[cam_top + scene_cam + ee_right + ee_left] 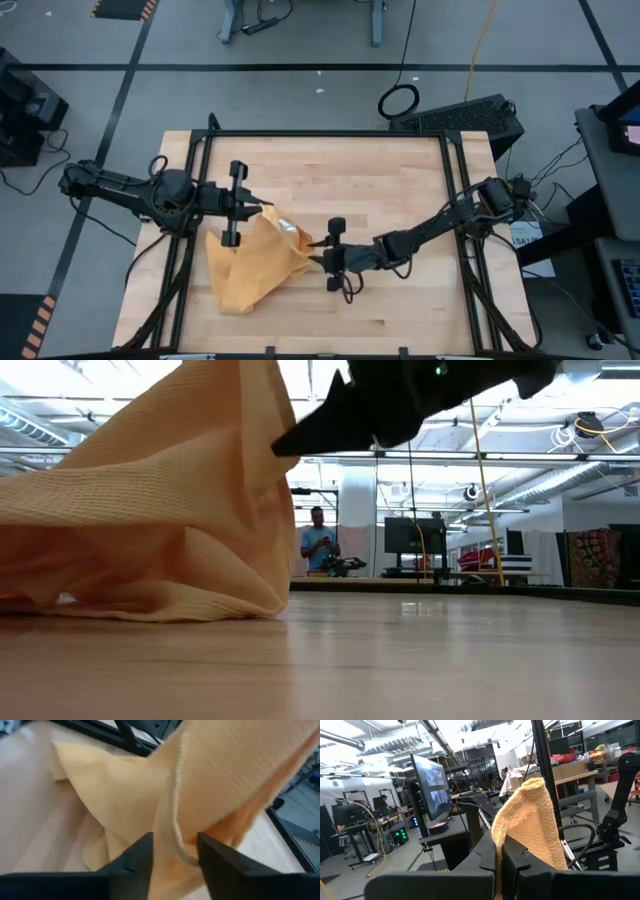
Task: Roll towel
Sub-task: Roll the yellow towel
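The orange-yellow towel (248,265) is bunched on the wooden table's left half. Its upper part is drawn up into a peak (150,520) and its lower folds lie on the wood. My left gripper (262,208) is raised at the towel's far side and shut on it; in its wrist view cloth (527,825) sticks up past the fingers. My right gripper (318,256) reaches in from the table's right to the towel's right edge and is closing on cloth (115,795). My left gripper pinches a bunched fold of the towel (500,840) between its two shut fingers, coming from the table's left and pointing slightly up. The fold stands out beyond the fingertips. The rest of the cloth hangs down to the table (235,290). My right gripper has the towel's hemmed right edge (175,840) between its two fingers, folded over in several layers. The fingers come from the table's right, slanting down. This edge (285,480) is held off the wood, and the cloth runs slack toward the left.
Black frame rails (320,133) border the table's far and side edges. Bare wood (400,190) lies on the right half and in front of the towel (400,660). A person (318,540) stands in the room far beyond the table.
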